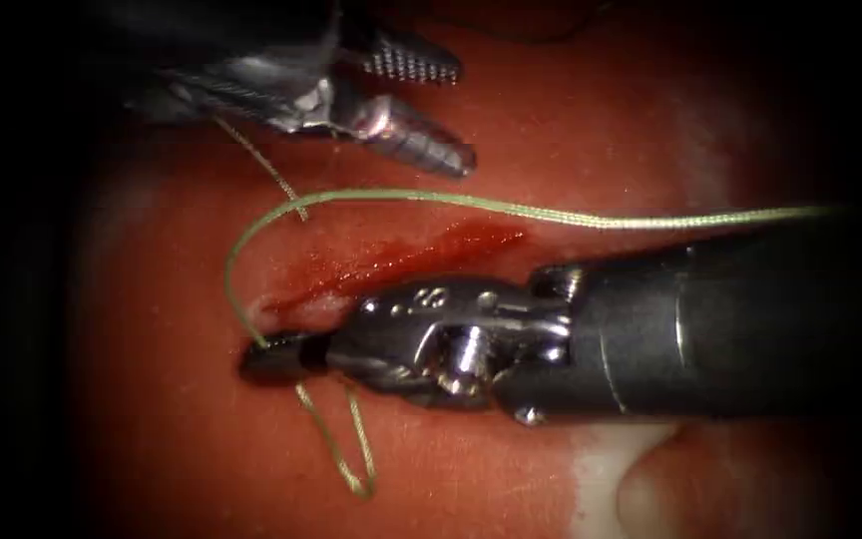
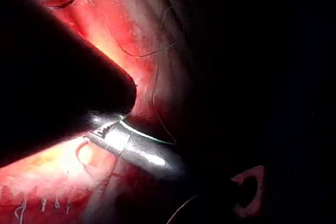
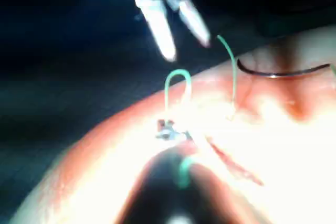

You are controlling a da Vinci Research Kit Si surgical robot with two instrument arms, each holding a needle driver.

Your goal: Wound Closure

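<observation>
Below, at the left end of the cut (image 1: 391, 262), we are seeing the right arm's tool (image 1: 276, 357) lying across the tissue (image 1: 172, 439) from the right, its dark jaws closed and gripping the green thread (image 1: 471, 203) just where the strand meets the tissue surface. From that grip the thread is curving up and around to the left, then running in a long line to the right above the tool's shaft; a small loop of thread (image 1: 351, 459) is hanging just below the jaws. Red fluid (image 1: 431, 250) is streaking the cut, between the long run of thread and the tool's wrist.

Well apart from that grip, the left arm's tool (image 1: 431, 110) is hovering over the tissue above the cut, its two ridged jaws spread wide and holding nothing. A short cut end of thread (image 1: 266, 170) is lying near its lower jaw, clear of both jaws.

From the right wrist camera, we are seeing the curved needle (image 3: 278, 72) lying on the tissue, held by neither tool and away from both pairs of jaws; whether its tip is entering the tissue we cannot tell. The left arm's tool (image 3: 184, 38) is hanging open there, above an upright arch of thread (image 3: 176, 85).
</observation>
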